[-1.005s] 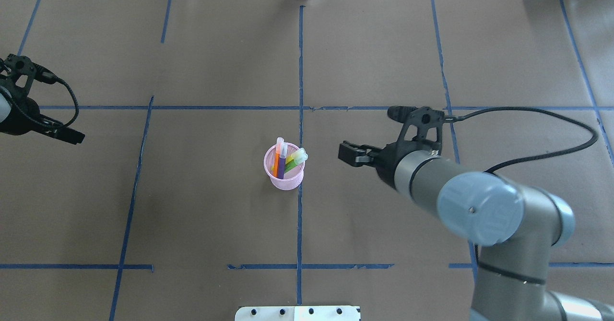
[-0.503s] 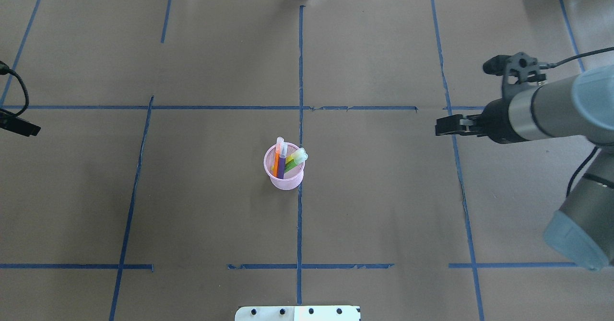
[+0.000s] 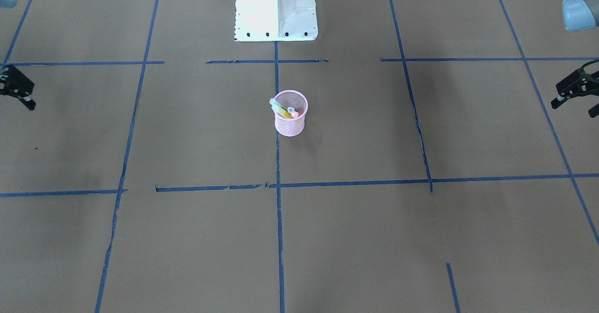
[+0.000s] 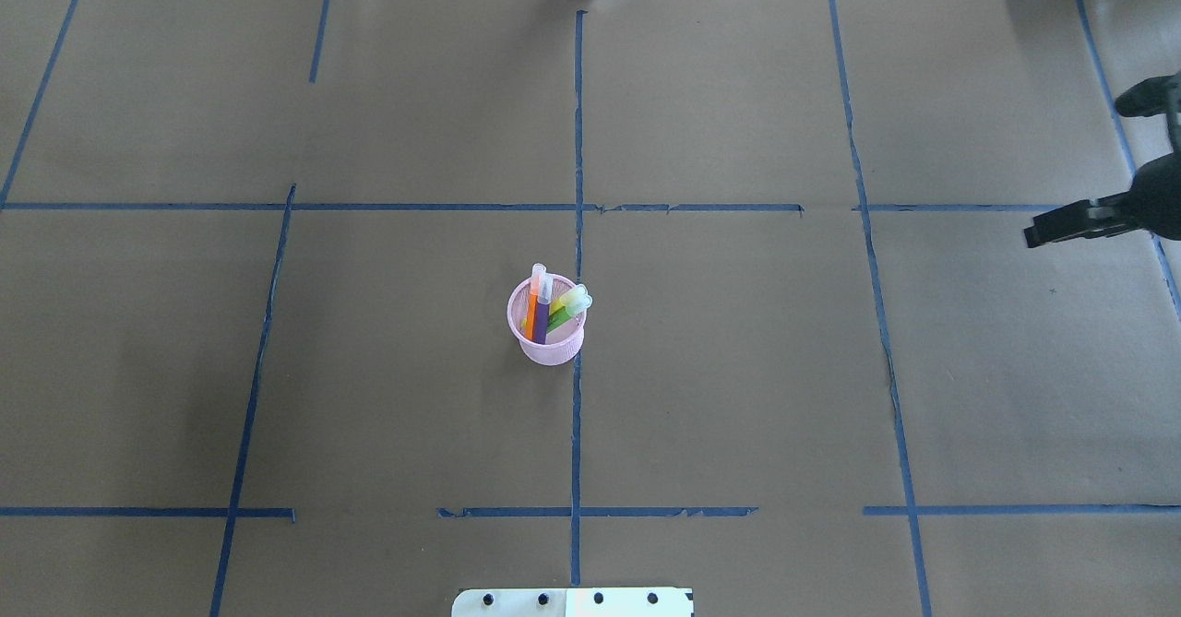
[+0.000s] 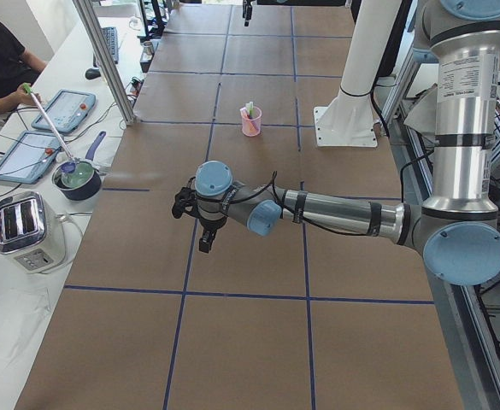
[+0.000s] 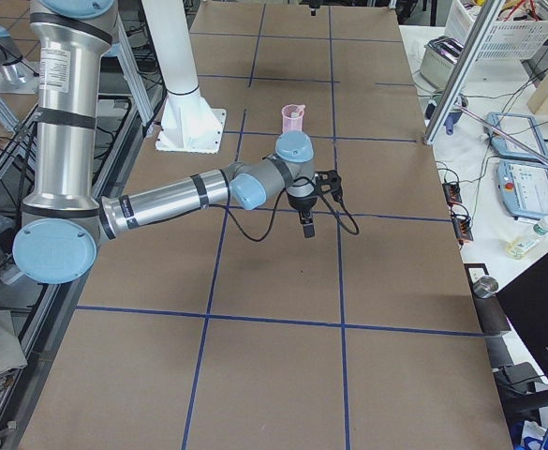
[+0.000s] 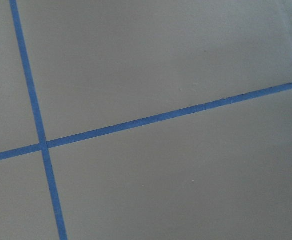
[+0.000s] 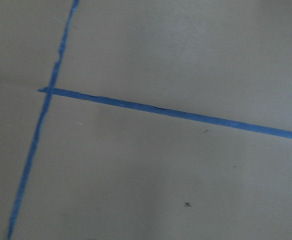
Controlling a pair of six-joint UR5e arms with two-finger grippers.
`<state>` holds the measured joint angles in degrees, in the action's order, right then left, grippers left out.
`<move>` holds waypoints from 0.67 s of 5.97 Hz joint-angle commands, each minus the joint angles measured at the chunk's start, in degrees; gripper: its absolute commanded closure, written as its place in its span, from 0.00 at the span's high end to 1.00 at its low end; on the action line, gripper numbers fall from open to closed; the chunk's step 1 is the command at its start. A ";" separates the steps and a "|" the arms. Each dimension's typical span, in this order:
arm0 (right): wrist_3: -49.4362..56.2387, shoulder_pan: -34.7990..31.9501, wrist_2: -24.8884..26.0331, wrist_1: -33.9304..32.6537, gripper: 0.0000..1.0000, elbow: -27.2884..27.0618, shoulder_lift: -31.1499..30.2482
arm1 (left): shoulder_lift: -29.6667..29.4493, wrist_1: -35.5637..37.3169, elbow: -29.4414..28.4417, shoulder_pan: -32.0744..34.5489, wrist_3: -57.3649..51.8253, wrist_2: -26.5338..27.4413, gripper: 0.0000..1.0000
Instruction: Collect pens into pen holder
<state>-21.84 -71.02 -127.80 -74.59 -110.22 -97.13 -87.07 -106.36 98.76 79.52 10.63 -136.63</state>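
Both arms have pulled far back from the pen holder (image 4: 546,340), which holds all four pens (image 4: 541,308), so the job looks done. The left gripper (image 3: 573,107) has its fingers spread and empty; so does the right gripper (image 4: 1038,231)

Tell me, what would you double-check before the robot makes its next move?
1. Four pens in the cup: ok; orange pen, purple pen, yellow pen and green pen stand inside.
2. Cup upright: ok.
3. Stray pens outside the cup: ok, none visible.
4. Arms away from the cup: ok; left fingers and right fingers are far out to either side.
5. Left fingers empty: ok, open, nothing held.
6. Right fingers open or shut: open.
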 commanded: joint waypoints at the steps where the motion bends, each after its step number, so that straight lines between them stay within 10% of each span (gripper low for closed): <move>1: 22.43 -12.69 -3.16 -11.20 1.00 4.65 0.00 | -2.64 20.37 0.99 7.37 -14.16 -0.39 1.00; 4: 26.85 -17.22 -7.27 -17.09 1.00 4.57 -4.64 | -1.17 21.12 -1.98 7.32 -15.02 0.58 1.00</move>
<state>4.38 -87.21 -133.23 -91.09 -105.83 -100.03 -88.19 -85.06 97.87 86.79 -4.04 -136.27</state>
